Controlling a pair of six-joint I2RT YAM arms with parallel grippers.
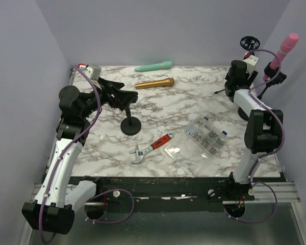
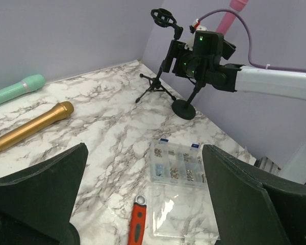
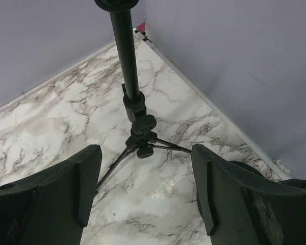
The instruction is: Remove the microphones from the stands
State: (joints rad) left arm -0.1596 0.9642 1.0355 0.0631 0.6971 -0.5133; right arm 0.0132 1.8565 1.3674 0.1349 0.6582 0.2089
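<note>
Found the pink microphone (image 1: 282, 54) clipped in its stand (image 2: 184, 108) at the far right corner, long axis near upright, head leaning toward the right wall. Found the right gripper (image 3: 145, 153) parted wide and holding nothing, aimed at the pole of a tripod stand (image 3: 126, 61), not at the microphone. Placed the microphone above that gripper and off to its wall side; judged the right arm by far the nearer. Saw the left gripper (image 2: 143, 153) fully spread, empty, well apart across the marble table (image 1: 183, 102). Noted 2 purple walls (image 1: 298, 117) close round the corner, leaving little room beside the stand; reckoned a lift along the long axis the likely way out.
</note>
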